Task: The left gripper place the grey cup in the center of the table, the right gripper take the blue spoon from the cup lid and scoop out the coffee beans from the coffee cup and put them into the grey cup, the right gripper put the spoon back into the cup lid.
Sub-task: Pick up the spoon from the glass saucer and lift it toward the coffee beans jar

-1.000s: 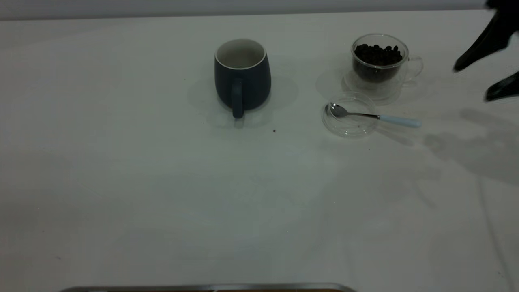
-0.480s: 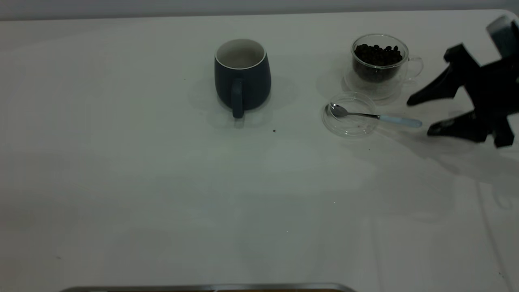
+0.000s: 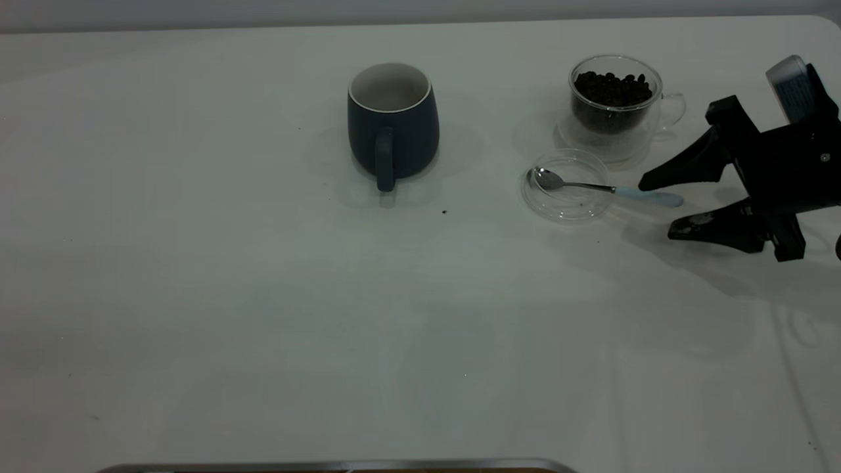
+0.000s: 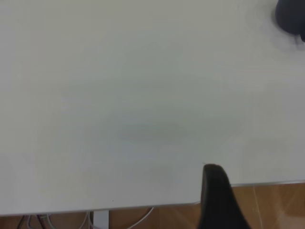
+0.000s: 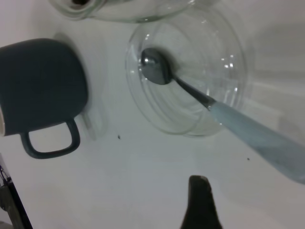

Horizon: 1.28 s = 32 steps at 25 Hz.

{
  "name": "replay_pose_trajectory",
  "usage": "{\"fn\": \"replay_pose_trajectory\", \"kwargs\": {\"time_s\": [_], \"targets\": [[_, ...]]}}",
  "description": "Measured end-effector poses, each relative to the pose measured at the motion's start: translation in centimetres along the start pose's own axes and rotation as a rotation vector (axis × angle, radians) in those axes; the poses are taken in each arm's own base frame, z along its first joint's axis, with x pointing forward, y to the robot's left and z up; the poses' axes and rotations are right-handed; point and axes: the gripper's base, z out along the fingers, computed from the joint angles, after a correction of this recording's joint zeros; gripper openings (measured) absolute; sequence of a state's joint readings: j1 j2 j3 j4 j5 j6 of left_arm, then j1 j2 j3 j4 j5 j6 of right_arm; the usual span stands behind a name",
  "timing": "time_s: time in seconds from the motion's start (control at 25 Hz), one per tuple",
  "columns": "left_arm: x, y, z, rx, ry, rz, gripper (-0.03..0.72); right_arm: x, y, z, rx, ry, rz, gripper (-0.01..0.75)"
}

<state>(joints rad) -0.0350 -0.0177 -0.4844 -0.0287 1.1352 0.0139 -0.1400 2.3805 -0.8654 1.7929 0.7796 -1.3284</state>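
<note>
White table (image 3: 263,295) bears pale-blue-handled, shiny-bowled blue spoon (image 3: 608,188).

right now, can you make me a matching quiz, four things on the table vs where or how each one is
Things:
1. grey cup
2. spoon
3. coffee beans
4. right gripper

States:
a. inside the glass cup
b. open, by the pale handle's tip
c. empty, handle toward the exterior camera
d. bowl resting in the lid

Pairs: 1-c, 2-d, 3-a, 4-b
</note>
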Motion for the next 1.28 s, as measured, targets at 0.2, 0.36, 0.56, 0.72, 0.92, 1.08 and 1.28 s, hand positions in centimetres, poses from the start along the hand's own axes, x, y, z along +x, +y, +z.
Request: {"fn": "replay_pose_trajectory", "kwargs": {"time_s": [0.2,0.36,0.56,0.72,0.92,1.08,1.28], "targets": [[0.0,0.0,0.0,0.000,0.000,0.000,0.495,-0.3,1.0,0.6,-0.019,0.003,-0.036,0.592],[0.0,0.0,0.0,0.000,0.000,0.000,0.495,-0.4,0.9,0.9,-0.016,0.005,-0.032,0.592],[0.0,0.0,0.0,0.000,0.000,0.000,0.495,-0.9,0.2,1.7,-0.003,0.005,-0.029,0.592],[0.0,0.0,0.0,0.000,0.000,0.000,0.495,-1.7,0.5,1.9,-0.010,-0.009,-0.046,0.592],[0.0,0.0,0.0,0.000,0.000,0.000,0.495,-2.3,0.8,2.0,-0.018,-0.022,-0.056,0.592],[0.0,0.0,0.0,0.000,0.000,0.000,0.495,-2.1,1.0,2.2,-0.015,-0.015,-0.045,0.583],[0.0,0.0,0.0,0.000,0.000,0.000,0.495,-2.1,1.1,2.3,-0.016,-0.015,-0.043,0.512]]}}
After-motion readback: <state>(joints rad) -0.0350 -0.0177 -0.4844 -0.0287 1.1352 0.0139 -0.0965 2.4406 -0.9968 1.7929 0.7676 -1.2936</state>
